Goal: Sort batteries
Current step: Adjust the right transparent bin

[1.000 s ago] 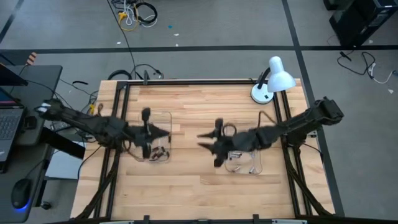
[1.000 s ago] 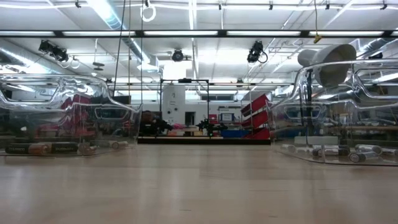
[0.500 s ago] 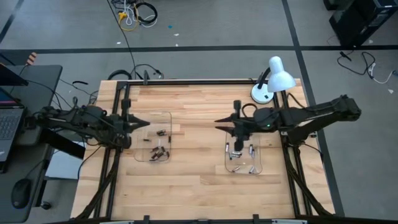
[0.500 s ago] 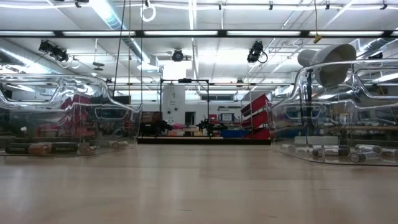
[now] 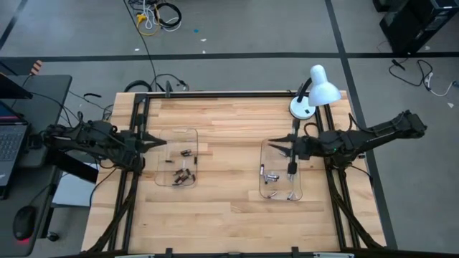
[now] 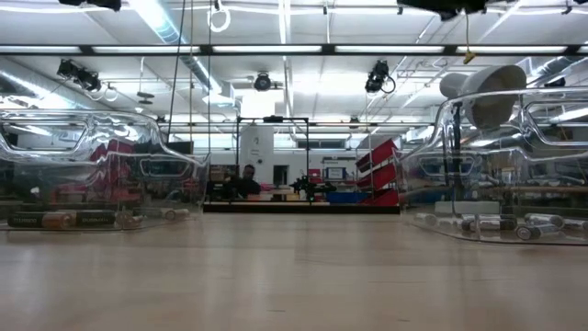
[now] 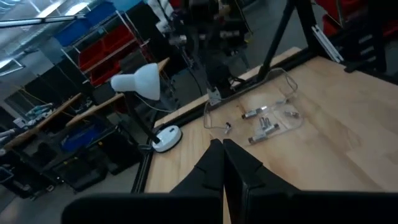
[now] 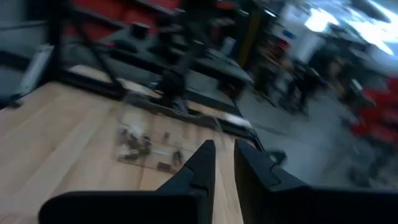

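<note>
Two clear trays sit on the wooden table. The left tray point(image 5: 177, 166) holds several dark batteries point(image 5: 183, 172), also visible in the right wrist view point(image 8: 140, 146). The right tray point(image 5: 281, 188) holds several silver batteries point(image 5: 271, 175), also visible in the left wrist view point(image 7: 261, 127). My left gripper point(image 5: 161, 142) hangs shut above the left tray's left rim, its fingers pressed together point(image 7: 222, 149). My right gripper point(image 5: 276, 147) hovers over the right tray's far end with a narrow gap between its fingers point(image 8: 224, 152). Neither holds anything.
A white desk lamp point(image 5: 315, 89) stands at the table's far right corner. Black frame rails point(image 5: 140, 143) run along both sides of the table. In the low view, both trays point(image 6: 92, 175) point(image 6: 514, 165) flank bare wood. A laptop point(image 5: 11, 136) sits off the table at the left.
Both arms have drawn back from the middle. My left gripper has moved from over the left tray toward the table's left edge. My right gripper has moved from the right tray's left side toward the table's right edge. The trays and batteries have stayed in place.
</note>
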Robot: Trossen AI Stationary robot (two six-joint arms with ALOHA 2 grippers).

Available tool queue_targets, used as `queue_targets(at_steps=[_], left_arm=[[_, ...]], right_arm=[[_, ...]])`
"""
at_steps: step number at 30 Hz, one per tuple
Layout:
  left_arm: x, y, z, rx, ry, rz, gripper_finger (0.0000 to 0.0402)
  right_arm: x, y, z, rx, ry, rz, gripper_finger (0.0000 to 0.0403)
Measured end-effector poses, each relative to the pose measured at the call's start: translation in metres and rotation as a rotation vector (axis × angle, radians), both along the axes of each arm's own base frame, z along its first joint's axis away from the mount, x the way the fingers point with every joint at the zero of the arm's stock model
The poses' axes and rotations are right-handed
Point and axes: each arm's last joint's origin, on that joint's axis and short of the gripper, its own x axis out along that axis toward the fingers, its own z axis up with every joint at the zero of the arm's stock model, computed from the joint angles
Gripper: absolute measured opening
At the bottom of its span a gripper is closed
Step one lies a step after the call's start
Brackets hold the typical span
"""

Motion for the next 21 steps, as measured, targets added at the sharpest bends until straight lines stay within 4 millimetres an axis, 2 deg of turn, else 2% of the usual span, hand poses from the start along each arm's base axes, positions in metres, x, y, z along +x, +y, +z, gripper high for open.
queue_targets(at_steps=[2, 6, 13, 21], left_arm=[[0.000, 0.000, 0.001, -0.007, -0.010, 0.001, 0.0000], [0.002, 0.000, 0.000, -0.014, -0.002, 0.003, 0.0000], [0.004, -0.001, 0.002, -0.017, -0.019, 0.005, 0.0000], [0.004, -0.001, 0.003, -0.017, -0.020, 0.006, 0.0000]], right_arm=[[-0.004, -0.002, -0.007, 0.063, 0.028, -0.093, 0.0041], [-0.006, -0.006, -0.033, 0.158, 0.231, -0.271, 0.0028], [-0.004, -0.004, -0.061, 0.403, 0.433, -0.339, 0.0002], [-0.003, -0.006, -0.099, 0.490, 0.681, -0.564, 0.0000]])
